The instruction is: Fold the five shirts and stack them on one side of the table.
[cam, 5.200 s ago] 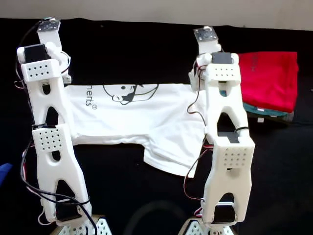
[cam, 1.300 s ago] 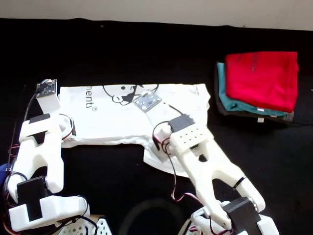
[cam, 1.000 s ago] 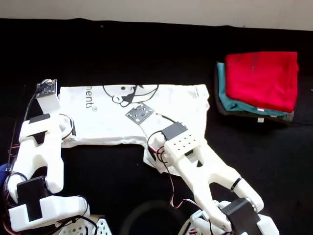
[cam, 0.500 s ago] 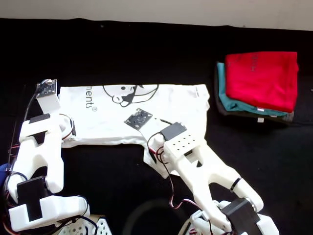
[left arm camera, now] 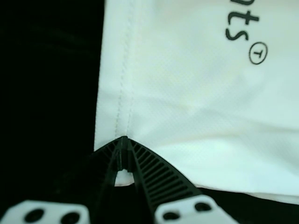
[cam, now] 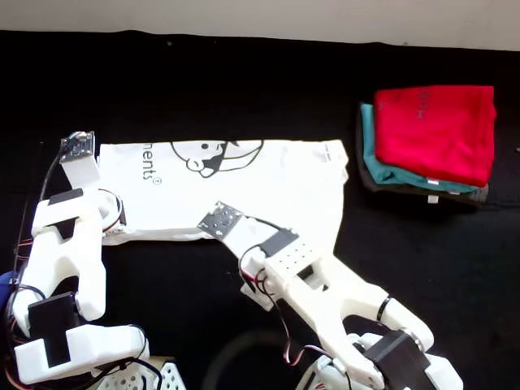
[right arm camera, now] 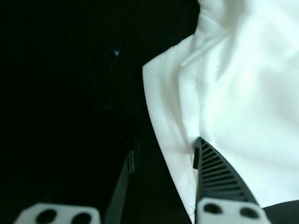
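Observation:
A white shirt (cam: 244,183) with a black print lies flat across the table's middle, one sleeve sticking out toward the front. My left gripper (cam: 110,231) sits at the shirt's front left corner. In the left wrist view its fingers (left arm camera: 122,156) are shut on the hem of the white shirt (left arm camera: 196,93). My right gripper (cam: 248,275) hangs low over the sleeve. The right wrist view shows it open (right arm camera: 164,149), astride the sleeve's edge: one finger over the dark table, the other on the white cloth (right arm camera: 233,93).
A stack of folded shirts (cam: 435,130), red on teal on a dark one, lies at the far right. A blue cloth (cam: 4,284) peeks in at the left edge. The black tabletop (cam: 244,89) is bare behind the shirt.
Both arms have come down onto the shirt. In the last second my right arm swung toward the front left and lowered onto the sleeve. The left arm stayed at the corner.

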